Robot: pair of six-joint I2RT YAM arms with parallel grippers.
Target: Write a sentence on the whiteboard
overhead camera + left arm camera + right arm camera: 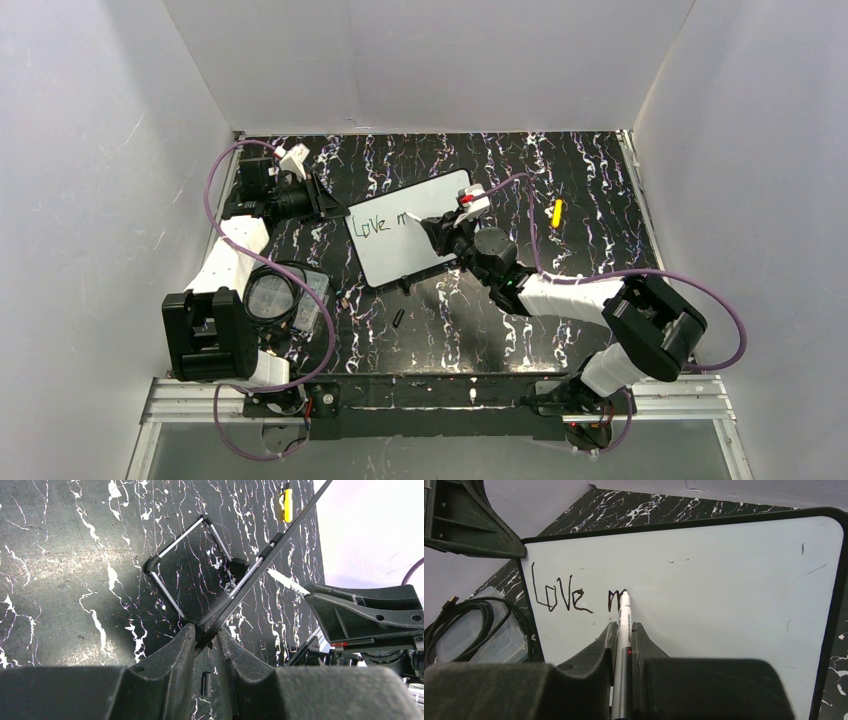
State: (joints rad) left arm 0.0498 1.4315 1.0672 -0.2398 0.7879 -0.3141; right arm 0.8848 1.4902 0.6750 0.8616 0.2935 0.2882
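White and rectangular, rounded at the corners, rimmed in thin black: the whiteboard [410,235], set askew a little left of centre on the black marbled table [560,300], between the two arms. Marked "Love m" in black along its upper left, with a few stray specks elsewhere. From the right wrist, lettering plain and large, plus a clear plastic box [484,635] of coiled cable off the board's left edge. From the left wrist, no lettering at all, only the board edge-on as a dark slanting line, with a yellow object [287,505] far behind and a small black cap [206,684] on the table near the fingers. For the left gripper [206,630], fingers pinched almost together on the board's rim at the left corner. For the right gripper [624,630], fingers drawn in narrow around a white pen [625,615], tip touching the board at the end of the "m".
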